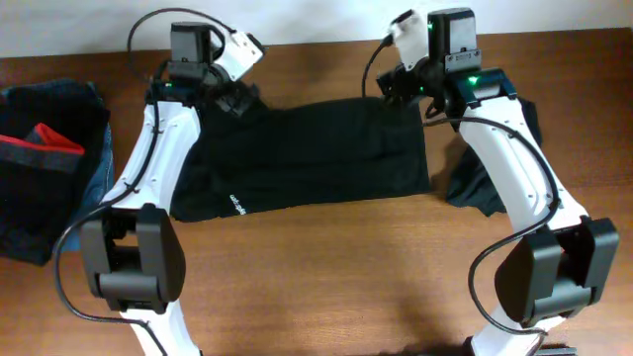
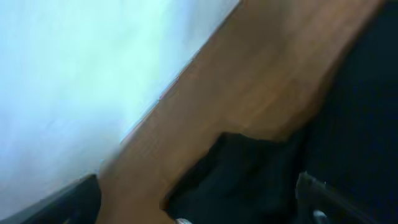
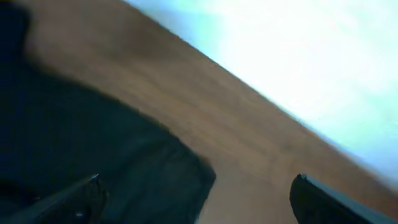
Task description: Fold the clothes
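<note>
Left tool open, not touching shirt

- We take this for a robot lab or test room rather than a home. Two white-and-black robot arms, the left arm and the right arm, stand at the near edge of a bare wooden counter.
- Black cables loop openly off both arms.
- A green light glows on the right arm's wrist.
- Behind the counter we see only a plain white wall, which both wrist views also show.
- The laundry looks like test material: a black shirt is spread flat, and a heap of denim lies at the counter's left edge.
</note>
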`<action>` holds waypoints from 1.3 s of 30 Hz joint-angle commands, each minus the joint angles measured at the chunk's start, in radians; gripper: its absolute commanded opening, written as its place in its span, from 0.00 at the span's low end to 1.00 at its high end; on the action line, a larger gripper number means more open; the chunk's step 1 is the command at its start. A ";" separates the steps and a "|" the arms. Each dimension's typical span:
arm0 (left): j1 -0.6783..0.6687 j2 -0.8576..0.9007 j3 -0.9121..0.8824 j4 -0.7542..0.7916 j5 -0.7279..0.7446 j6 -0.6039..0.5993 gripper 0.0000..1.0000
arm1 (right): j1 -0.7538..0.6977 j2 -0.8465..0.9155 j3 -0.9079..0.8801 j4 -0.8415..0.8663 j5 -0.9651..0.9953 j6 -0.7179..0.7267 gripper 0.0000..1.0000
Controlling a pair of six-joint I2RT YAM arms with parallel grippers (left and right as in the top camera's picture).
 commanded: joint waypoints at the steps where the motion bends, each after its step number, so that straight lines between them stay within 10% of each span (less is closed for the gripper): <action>1: 0.008 0.013 0.023 0.048 0.055 0.319 0.99 | 0.003 0.058 0.015 0.014 -0.029 -0.320 0.99; 9: 0.042 0.098 0.060 0.066 0.024 0.329 0.99 | 0.003 0.190 0.015 0.035 0.032 -0.323 0.99; 17: 0.073 0.370 0.724 -0.690 0.213 0.181 0.99 | 0.010 0.192 0.225 -0.166 -0.077 -0.173 0.99; 23: 0.073 0.401 0.958 -0.902 0.275 0.167 0.99 | 0.009 0.192 0.343 -0.226 -0.076 -0.177 0.99; 39: 0.082 0.448 0.941 -0.816 0.199 0.137 1.00 | -0.076 0.352 0.342 -0.201 -0.094 -0.140 0.99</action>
